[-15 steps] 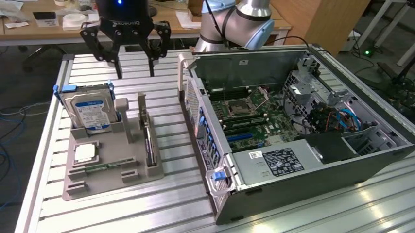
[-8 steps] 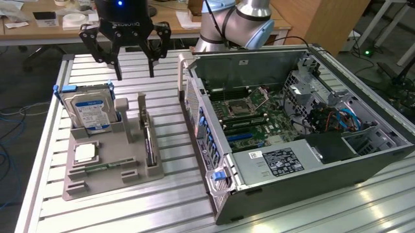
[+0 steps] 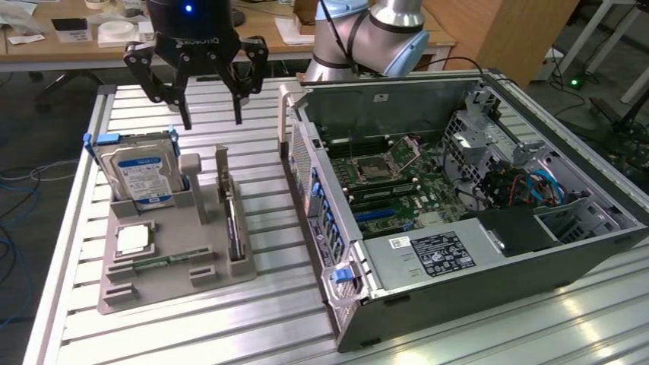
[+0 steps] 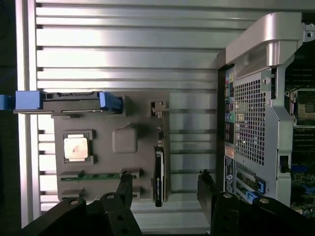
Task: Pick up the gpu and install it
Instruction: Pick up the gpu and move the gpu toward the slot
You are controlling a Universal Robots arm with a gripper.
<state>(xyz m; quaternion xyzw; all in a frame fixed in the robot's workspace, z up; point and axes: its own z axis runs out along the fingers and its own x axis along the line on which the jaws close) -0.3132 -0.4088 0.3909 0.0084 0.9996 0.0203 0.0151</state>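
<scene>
Black and empty, the gripper point(image 3: 213, 122) hangs with its fingers spread wide, high over the far end of the grey fixture point(image 3: 172, 285) on the slatted aluminium table point(image 3: 264, 319). It touches nothing. By the look of it, the step in hand is the approach for the pick-up; no grasp has been made.

The gpu point(image 4: 158, 174) stands on edge in a narrow slot along the side of the fixture nearest the computer case point(image 3: 568, 251). It reads as a thin dark blade. In the wrist view it lies between the two fingers, closer to one than the other.

Taking it probably calls for a straight descent with the fingers set either side of the thin card, closing on its flat faces above the slot. The upright grey posts point(image 3: 221, 179) that hold the card leave little room alongside it.

Next along the fixture, the hard drive point(image 3: 142, 171) stands in its blue-tabbed cradle, and the square processor chip point(image 3: 134, 241) lies flat and a green memory stick point(image 4: 93, 175) stands on edge. The case is open, with its motherboard point(image 3: 396, 190) exposed, and its perforated rear wall point(image 4: 251, 123) stands across a strip of bare table from the gpu's slot, so the case leaves room on that side.
</scene>
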